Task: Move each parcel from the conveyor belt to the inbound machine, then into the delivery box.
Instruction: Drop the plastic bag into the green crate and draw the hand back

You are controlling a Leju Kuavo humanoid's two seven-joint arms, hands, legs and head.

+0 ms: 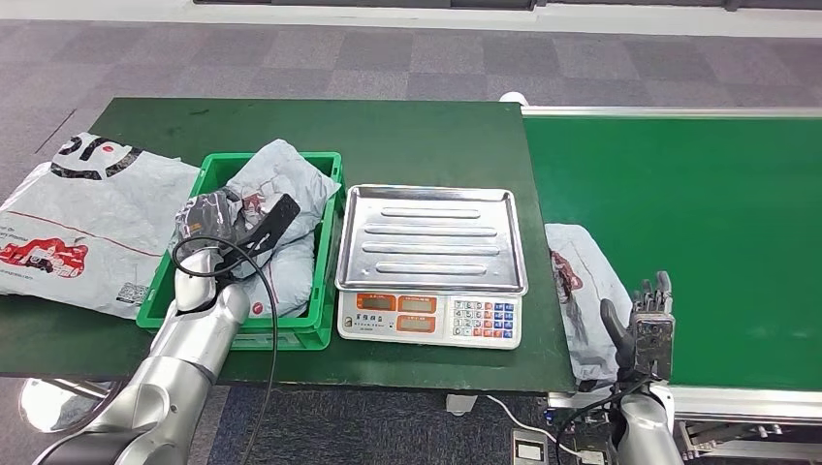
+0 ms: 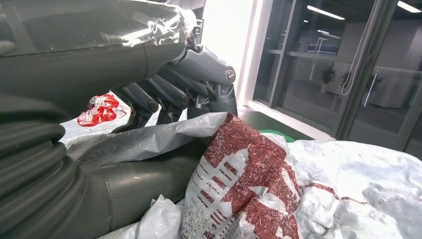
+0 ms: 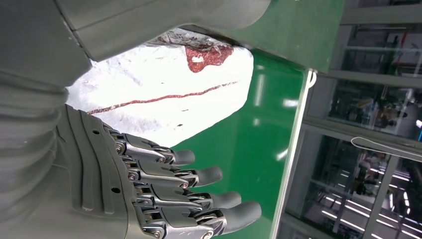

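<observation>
Left hand point(image 1: 215, 225) holding a bag point(image 1: 281, 208) in the green box point(image 1: 325, 325). Right hand point(image 1: 648, 325) open, empty, just beside the next bag point(image 1: 580, 291) on the belt point(image 1: 698, 213). Scale point(image 1: 430, 254) bare. Could slip from a loose grab. Could snag on the table edge.

- The silver left arm reaches forward; its dark many-fingered left hand point(image 1: 215, 221) has fingers point(image 2: 204, 67) curled, pinching a grey plastic parcel point(image 2: 348, 184).
- The right hand point(image 1: 648, 325) is upright, fingers point(image 3: 219, 199) apart, holding nothing.

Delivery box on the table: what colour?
Green; the delivery box shows best in the head view.
</observation>
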